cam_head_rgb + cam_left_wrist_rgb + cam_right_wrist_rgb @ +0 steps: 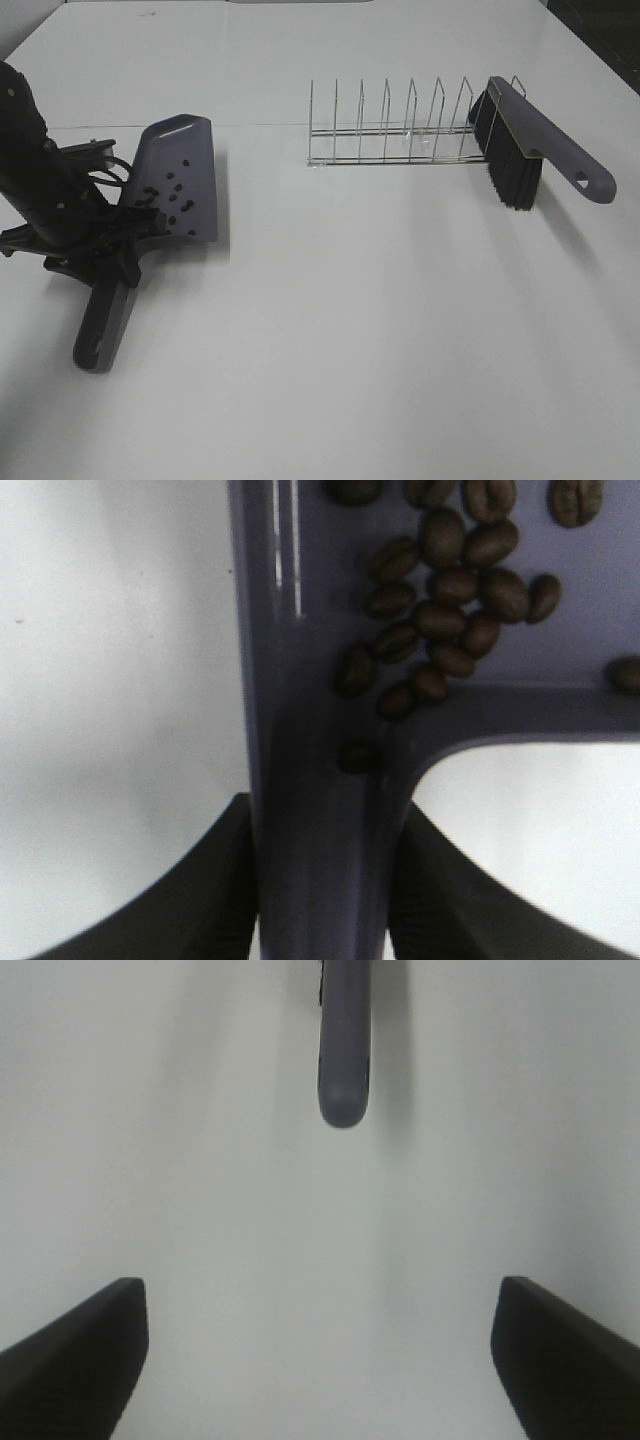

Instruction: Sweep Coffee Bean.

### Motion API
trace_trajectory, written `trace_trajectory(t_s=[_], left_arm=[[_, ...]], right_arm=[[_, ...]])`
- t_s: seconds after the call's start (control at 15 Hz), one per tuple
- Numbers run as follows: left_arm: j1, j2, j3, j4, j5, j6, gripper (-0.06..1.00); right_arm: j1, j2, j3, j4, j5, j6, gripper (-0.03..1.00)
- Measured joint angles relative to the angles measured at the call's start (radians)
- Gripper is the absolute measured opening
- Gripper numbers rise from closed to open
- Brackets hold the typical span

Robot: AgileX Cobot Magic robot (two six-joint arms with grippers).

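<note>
Dark coffee beans (165,195) sit loose in the dustpan (185,150), light and roll-prone; left claw (325,880) clamps its stiff handle, right claw (320,1360) gapes empty.

Broad white table (400,350) under soft light, 1 dark strip, perhaps floor, at far right corner.

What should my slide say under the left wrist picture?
Left gripper clamps the dustpan handle, coffee beans piled inside.

No readable text, label, brand, number or sign appears in any view, neither on the dustpan (178,180) nor on the brush (530,140).
</note>
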Motion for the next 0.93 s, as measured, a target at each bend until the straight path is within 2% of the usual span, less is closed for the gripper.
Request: trace_trajectory(t_s=[0.13,0.4,0.47,0.6,0.67,0.93], left_arm=[[0.0,0.023,-0.002,-0.008,0.007,0.0,0.31],[0.0,0.03,-0.007,-0.01,0.01,0.002,0.31],[0.0,0.03,-0.007,-0.016,0.01,0.003,0.38],[-0.001,0.03,-0.013,-0.025,0.012,0.005,0.67],[-0.001,0.027,-0.016,-0.025,0.017,0.005,0.74],[-0.001,0.02,-0.016,-0.008,0.07,0.021,0.78]], right_arm=[[0.0,-0.143,0.141,0.0,-0.013,0.0,0.79],[0.0,-0.43,0.298,0.002,-0.012,0.0,0.79],[0.0,-0.519,0.334,0.004,-0.01,0.0,0.79],[0.0,-0.665,0.397,0.008,0.003,0.0,0.79],[0.0,-0.719,0.437,0.008,0.011,0.0,0.79],[0.0,-0.831,0.47,0.029,0.038,0.0,0.79]])
